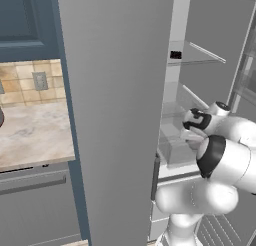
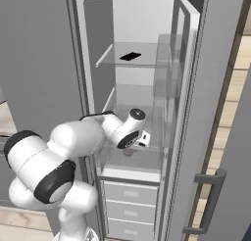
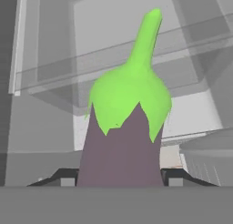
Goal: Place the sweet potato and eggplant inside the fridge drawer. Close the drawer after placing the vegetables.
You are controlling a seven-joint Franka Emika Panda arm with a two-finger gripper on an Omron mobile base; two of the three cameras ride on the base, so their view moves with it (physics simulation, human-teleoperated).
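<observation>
The eggplant [image 3: 120, 145], dull purple with a bright green cap and stem, stands between my fingertips [image 3: 63, 180] in the hand view. My gripper [image 3: 120, 180] is shut on its lower body. Behind it lies the clear fridge drawer [image 3: 54, 77], its glassy walls spanning the view. From the right base view my gripper [image 2: 135, 143] reaches into the fridge just above the fridge drawer [image 2: 147, 161], with a dark lump under the hand. In the left base view the hand [image 1: 196, 122] hangs over the drawer [image 1: 172, 150]. The sweet potato is out of view.
The fridge door [image 2: 206, 112] stands open at the right, with its handle [image 2: 211, 201] low down. Glass shelves [image 2: 147, 51] sit above the drawer, one bearing a small black item [image 2: 130, 56]. Opaque grey drawers [image 2: 130, 196] lie below. A marble counter [image 1: 35, 135] is left of the fridge wall.
</observation>
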